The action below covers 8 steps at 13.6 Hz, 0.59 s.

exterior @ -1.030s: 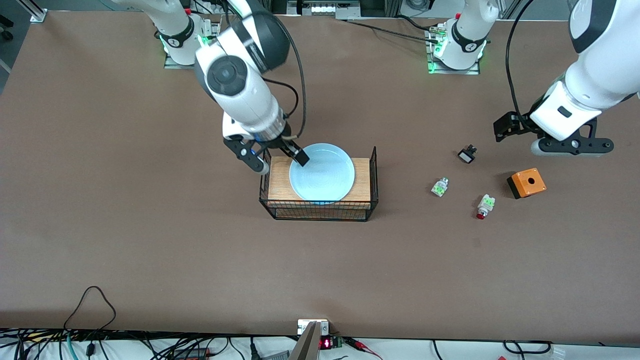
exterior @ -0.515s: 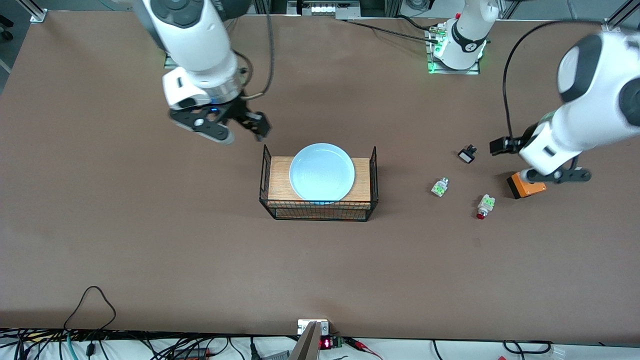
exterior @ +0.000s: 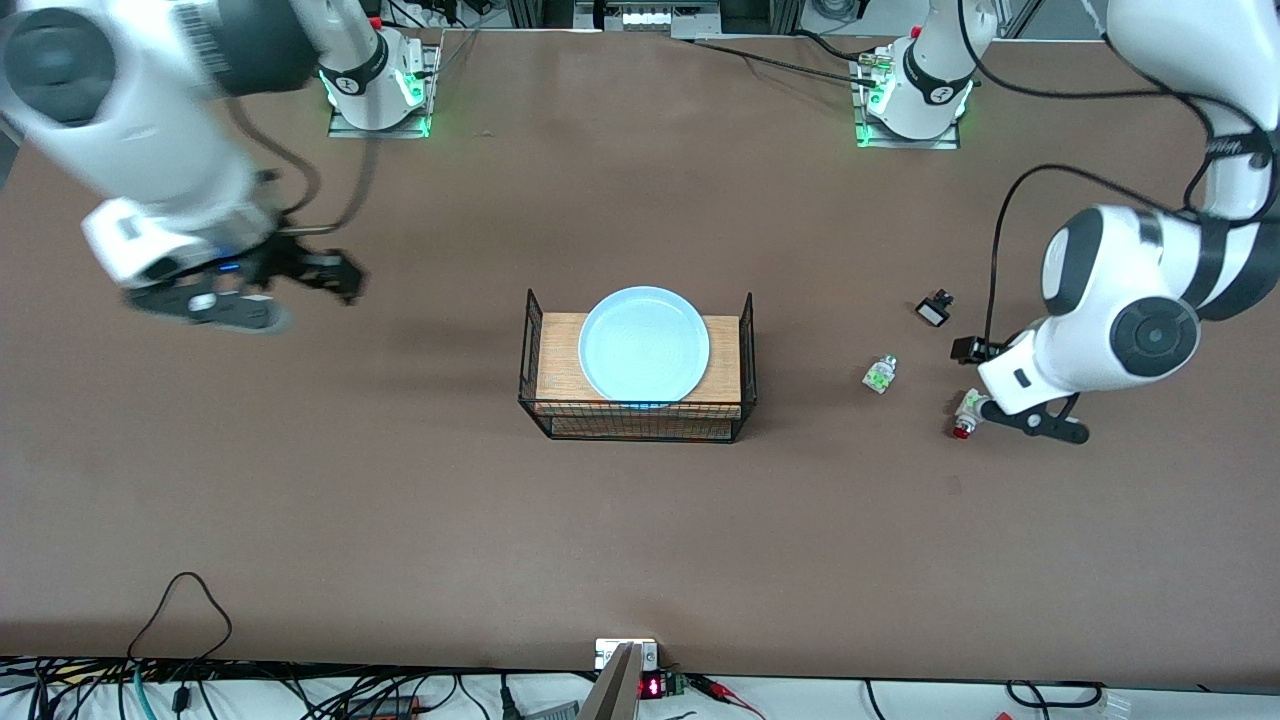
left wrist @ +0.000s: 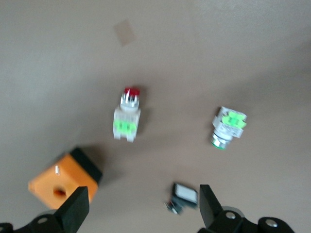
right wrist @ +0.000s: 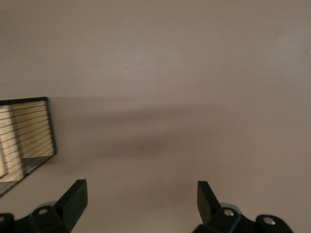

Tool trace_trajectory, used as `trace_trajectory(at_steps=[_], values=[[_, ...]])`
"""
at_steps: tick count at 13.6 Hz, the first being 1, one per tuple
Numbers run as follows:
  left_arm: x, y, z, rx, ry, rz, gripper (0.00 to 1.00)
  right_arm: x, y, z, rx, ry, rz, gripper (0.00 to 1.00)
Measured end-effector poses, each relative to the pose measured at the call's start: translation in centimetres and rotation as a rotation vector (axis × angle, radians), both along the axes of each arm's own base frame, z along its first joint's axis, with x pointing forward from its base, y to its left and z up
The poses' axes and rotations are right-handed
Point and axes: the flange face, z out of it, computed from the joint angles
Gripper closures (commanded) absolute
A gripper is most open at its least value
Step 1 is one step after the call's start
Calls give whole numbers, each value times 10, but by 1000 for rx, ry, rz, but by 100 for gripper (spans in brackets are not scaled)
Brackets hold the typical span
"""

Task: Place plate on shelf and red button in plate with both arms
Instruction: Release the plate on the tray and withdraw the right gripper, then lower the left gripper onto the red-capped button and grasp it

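Plate (exterior: 644, 345): on the wooden board in the wire basket (exterior: 748, 330), mid-bench.
Red button (exterior: 966, 412): on the bench toward the left arm's end — beside the orange box (left wrist: 62, 178).
Left claw (left wrist: 141, 209): fingers apart, empty, over the button parts.
Right claw (right wrist: 141, 200): fingers apart, empty — over bare bench toward the right arm's end.

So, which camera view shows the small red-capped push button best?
The left wrist view: the small red-capped push button lies unhidden, red cap and green tab clear. In the front view it is tiny, beside the left gripper. The right wrist view lacks it.

The left arm hides the orange box (left wrist: 64, 179) (front view only).
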Motion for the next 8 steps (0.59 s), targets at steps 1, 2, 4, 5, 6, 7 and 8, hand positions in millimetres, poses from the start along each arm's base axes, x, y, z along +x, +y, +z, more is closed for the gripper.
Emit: trace_trajectory(at_steps=[1,2,4,5,6,7,8], values=[[3,7,-15,-6,-36,-73,0,5,-34,2,2,12,37,0],[3,13,-29,-16,-65,-125,0,8,-68,3,6,24,78,0],[1,20,-52,-13,-96,-194,0,10,-115,3,13,41,134,0],[0,23,-66,-13,-109,-215,0,10,-128,2,15,45,146,0],[-2,26,-80,-17,-120,-227,0,9,-132,2,16,49,151,0],[-5,30,-96,-25,-131,-233,0,8,-131,3,18,55,152,0],[-8,34,-112,-33,-139,-239,1,5,-129,4,20,58,153,0]])
